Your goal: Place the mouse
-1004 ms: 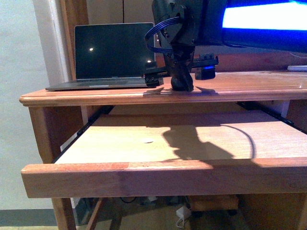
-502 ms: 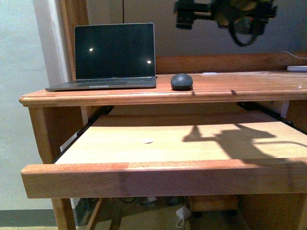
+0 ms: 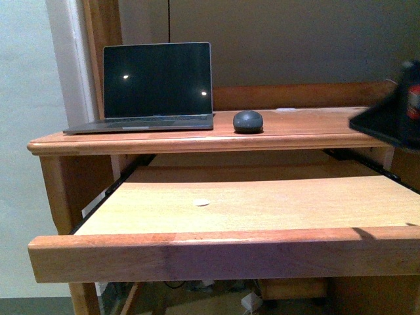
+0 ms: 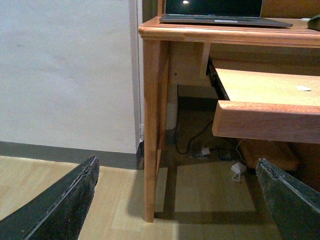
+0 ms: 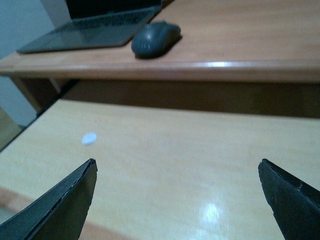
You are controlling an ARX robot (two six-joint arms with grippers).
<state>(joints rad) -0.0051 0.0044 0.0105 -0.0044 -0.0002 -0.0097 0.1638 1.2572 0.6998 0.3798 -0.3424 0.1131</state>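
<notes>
The mouse (image 3: 248,121) sits on the desk top (image 3: 308,128), just beside the right front corner of the open laptop (image 3: 157,82). It is parted from the laptop by a thin gap and set back a little from the desk's rounded front edge. Nothing touches it. To its right the desk top runs bare until a dark shape (image 3: 394,118) cuts in at the picture's border, too blurred and cropped to identify.

Below, the keyboard tray (image 3: 262,203) stands pulled forward. It is a wide flat board of pale wood with a thicker reddish front lip and black slide rails along its sides. Only a small white speck (image 3: 201,203) lies on it.

The mouse is a low, rounded oval of matte dark grey plastic. The laptop is grey with a black screen that catches two glints of light. The desk wood is varnished and glossy.

The right gripper (image 5: 176,162) hovers over the tray with its dark fingers spread wide and nothing between them; only the tips show. The left gripper (image 4: 177,160) hangs low beside the desk, equally spread and empty, facing a desk leg (image 4: 151,130), the floor (image 4: 60,180) and cables (image 4: 192,145) under the desk. In that view the mouse is only a sliver at the frame's edge.
</notes>
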